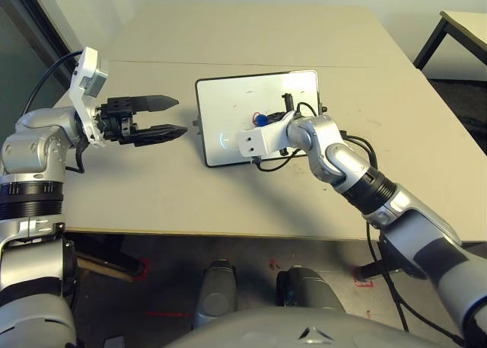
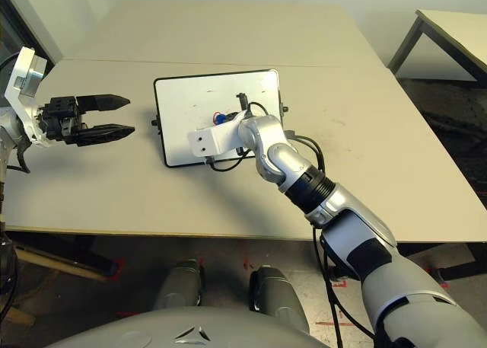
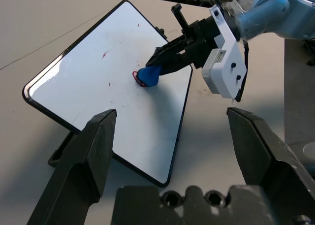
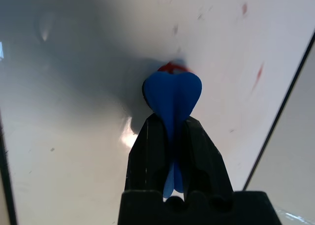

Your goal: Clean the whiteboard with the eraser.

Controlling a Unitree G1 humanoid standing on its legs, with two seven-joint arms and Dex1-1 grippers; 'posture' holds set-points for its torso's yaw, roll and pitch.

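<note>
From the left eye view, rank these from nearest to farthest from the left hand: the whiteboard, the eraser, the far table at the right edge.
1. The whiteboard: its near edge lies just to the right of the left hand, propped at a tilt on the table.
2. The eraser: farther right, on the board's middle, pinched in the right hand.
3. The far table: at the right edge, beyond our table.

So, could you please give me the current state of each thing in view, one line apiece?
whiteboard: propped at a tilt on the table, red marks left on it.
eraser: clamped in the right gripper, tip on the board at a red mark.
right gripper: shut on the eraser, over the board.
left gripper: open, holding nothing, beside the board.
table: bears the board.
</note>
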